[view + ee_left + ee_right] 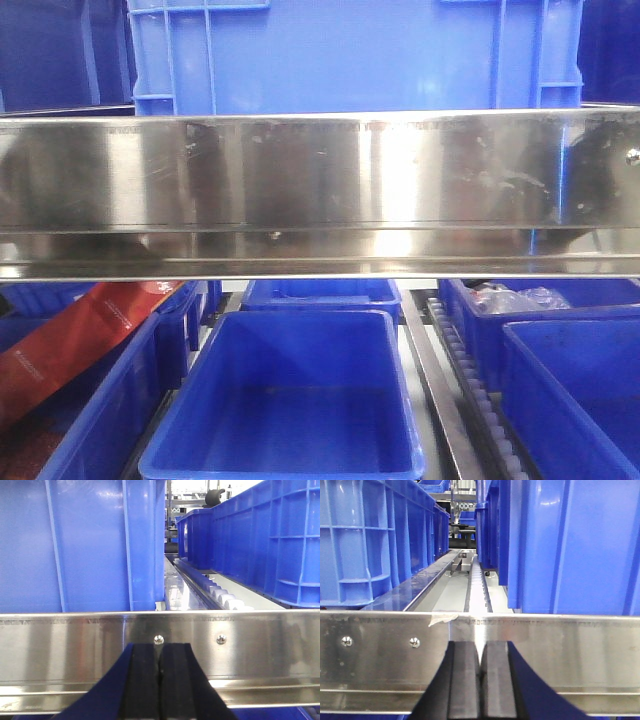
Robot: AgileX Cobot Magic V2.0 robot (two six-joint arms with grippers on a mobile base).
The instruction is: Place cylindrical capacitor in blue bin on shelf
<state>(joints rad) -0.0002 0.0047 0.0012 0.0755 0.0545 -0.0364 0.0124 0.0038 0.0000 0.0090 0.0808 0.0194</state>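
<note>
The orange-red cylindrical capacitor is not in any view. The shelf's shiny steel front rail (pixel 320 190) crosses the front view, with an empty blue bin (pixel 290 400) below it and a large blue crate (pixel 355 55) above it. My left gripper (pixel 159 652) is shut and empty, close in front of the rail (pixel 65 650). My right gripper (pixel 481 652) is shut and empty, also facing the rail (pixel 580 650). Neither gripper shows in the front view.
Lower level: a bin at left (pixel 95 400) holding a red printed bag (pixel 75 340), bins at right (pixel 575 390), one with clear plastic bags (pixel 515 298). Roller tracks (pixel 477 587) (pixel 217 592) run between tall blue crates (pixel 80 545) (pixel 570 545) on the upper level.
</note>
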